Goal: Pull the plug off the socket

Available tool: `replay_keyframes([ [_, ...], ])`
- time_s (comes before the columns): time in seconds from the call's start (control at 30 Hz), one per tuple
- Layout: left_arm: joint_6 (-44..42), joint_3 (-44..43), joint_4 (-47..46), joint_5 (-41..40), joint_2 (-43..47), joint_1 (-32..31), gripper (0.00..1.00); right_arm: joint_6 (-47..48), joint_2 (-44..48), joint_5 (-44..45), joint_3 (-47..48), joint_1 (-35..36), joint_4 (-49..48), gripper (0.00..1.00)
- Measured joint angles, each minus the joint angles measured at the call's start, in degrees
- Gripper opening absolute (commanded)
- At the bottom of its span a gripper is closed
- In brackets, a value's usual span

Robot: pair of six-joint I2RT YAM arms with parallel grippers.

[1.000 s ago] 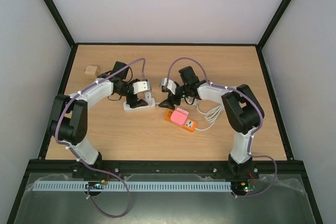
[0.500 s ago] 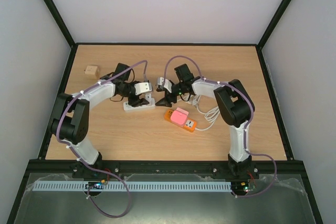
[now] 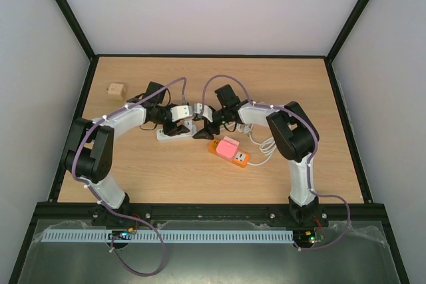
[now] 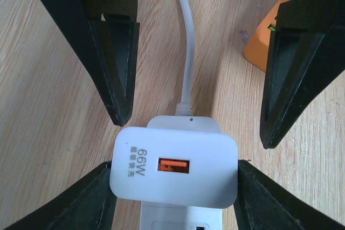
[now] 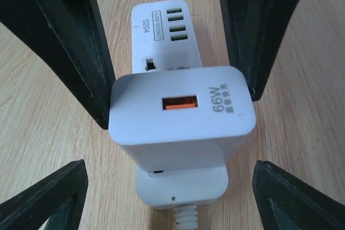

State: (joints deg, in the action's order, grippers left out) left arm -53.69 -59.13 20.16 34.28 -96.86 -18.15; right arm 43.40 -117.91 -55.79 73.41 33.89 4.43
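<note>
Left gripper clamps the plug between its jaws, not yet pulled from the socket; right gripper jaws apart, socket end between them

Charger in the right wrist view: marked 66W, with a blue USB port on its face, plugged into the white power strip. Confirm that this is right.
One detail is wrong. The USB port on the charger is orange, not blue, as the right wrist view shows. The rest stands: the charger is marked 66W and is plugged into the white power strip.
</note>
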Motion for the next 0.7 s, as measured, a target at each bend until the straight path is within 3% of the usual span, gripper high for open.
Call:
replay_keyframes([
  [0.2, 0.24, 0.24, -0.22, 0.68, 0.0, -0.02, 0.65, 0.2, -0.28, 0.68, 0.0, 0.33, 0.02, 0.82],
  [0.7, -0.83, 1.46, -1.01, 2.67, 0.0, -0.11, 0.41, -6.6, -0.09, 1.79, -5.14, 2.29, -6.38, 0.92],
])
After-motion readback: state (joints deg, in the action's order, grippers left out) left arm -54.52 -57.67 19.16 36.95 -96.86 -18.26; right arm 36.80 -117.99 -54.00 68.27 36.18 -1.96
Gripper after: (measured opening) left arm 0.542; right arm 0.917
